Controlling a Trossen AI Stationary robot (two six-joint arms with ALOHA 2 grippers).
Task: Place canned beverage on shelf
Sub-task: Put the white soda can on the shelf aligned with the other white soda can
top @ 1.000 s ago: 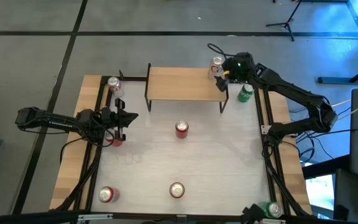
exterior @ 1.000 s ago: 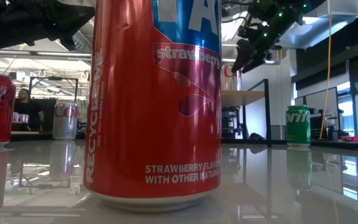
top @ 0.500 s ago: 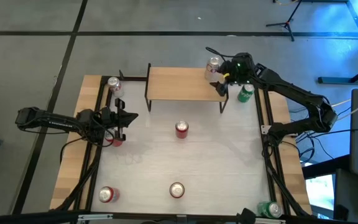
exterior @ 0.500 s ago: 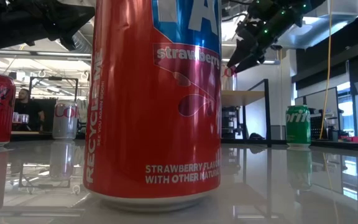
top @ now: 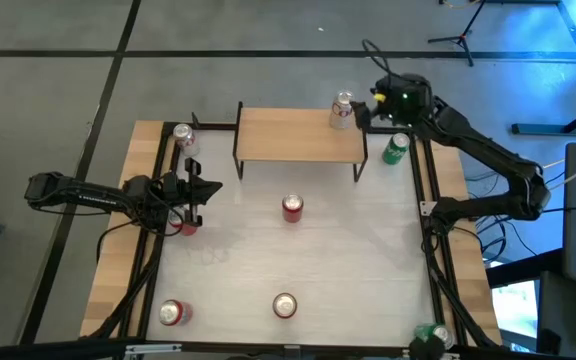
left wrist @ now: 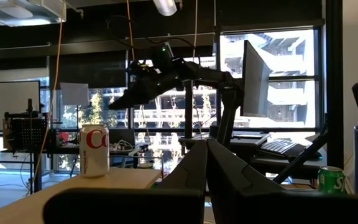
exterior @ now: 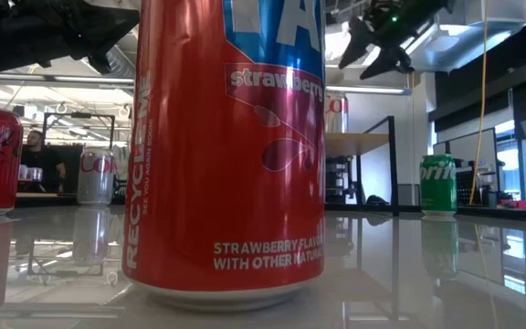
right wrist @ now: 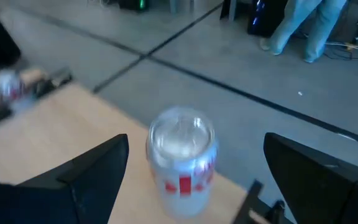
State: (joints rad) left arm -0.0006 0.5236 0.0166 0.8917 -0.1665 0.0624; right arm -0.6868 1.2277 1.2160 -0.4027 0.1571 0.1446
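The shelf (top: 298,135) stands at the far side of the table. A silver and red can (top: 343,108) stands upright on the far right corner of its wood top; it also shows in the right wrist view (right wrist: 180,155) and the low view (exterior: 336,110). My right gripper (top: 361,113) is open just right of that can and above it (exterior: 370,62); its fingers stand on either side of the can, apart from it. My left gripper (top: 206,188) is shut and empty, above the table's left side.
A green can (top: 396,148) stands right of the shelf and a silver can (top: 183,135) left of it. A red can (top: 293,207) is mid-table and another (top: 186,225) is under my left arm. Three cans (top: 173,312) (top: 284,305) stand near the front edge.
My right gripper was already open and has drawn up from the silver and red can. The can, first shifted a little leftward over the shelf's far right corner, now stands there on its own.
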